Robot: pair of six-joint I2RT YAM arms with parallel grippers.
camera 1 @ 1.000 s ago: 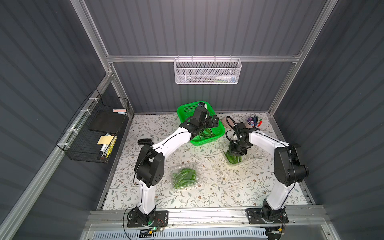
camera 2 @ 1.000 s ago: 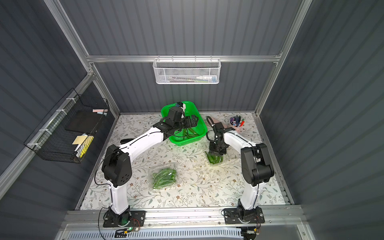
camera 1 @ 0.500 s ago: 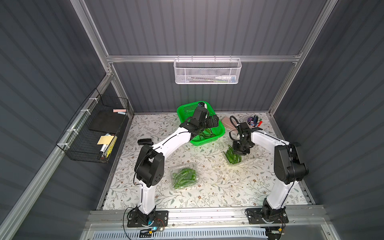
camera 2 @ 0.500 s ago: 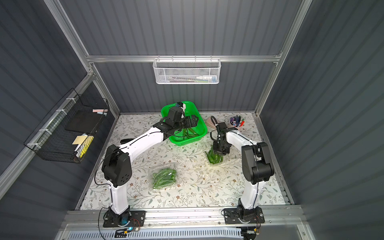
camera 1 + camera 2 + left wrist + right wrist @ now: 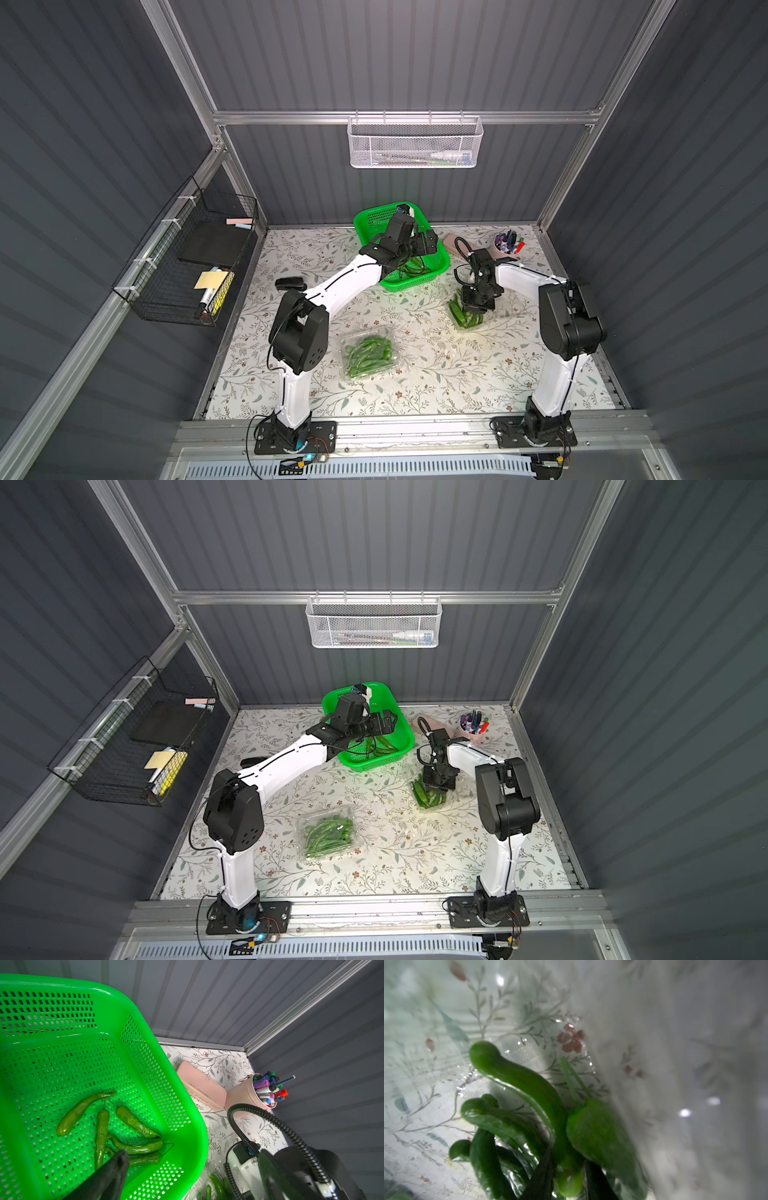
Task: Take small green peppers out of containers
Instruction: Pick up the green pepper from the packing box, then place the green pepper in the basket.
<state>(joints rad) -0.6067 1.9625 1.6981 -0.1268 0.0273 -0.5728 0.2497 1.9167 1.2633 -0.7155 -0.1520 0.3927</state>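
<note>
Clamped right gripper (image 5: pixel 568 1159) on 1 pepper (image 5: pixel 529 1088) inside right pack (image 5: pixel 494 316) — pick step. Hung left gripper (image 5: pixel 428 247) wide apart, empty, above far basket (image 5: pixel 374 220). Likely needed next — clean lift clear of plastic.

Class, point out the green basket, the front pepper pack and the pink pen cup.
Green basket (image 5: pixel 409 284): in a top view, front wall.
Front pepper pack (image 5: pixel 348 340): in a top view, clear corner.
Pink pen cup (image 5: pixel 241 1093): left wrist view, side wall.

You've got grey ribbed walls (image 5: pixel 415 62), floral-print tabletop (image 5: pixel 436 386), white mesh basket (image 5: pixel 415 141) on the rear rail (image 5: pixel 291 117), black wire rack (image 5: pixel 187 257) on one side wall.
</note>
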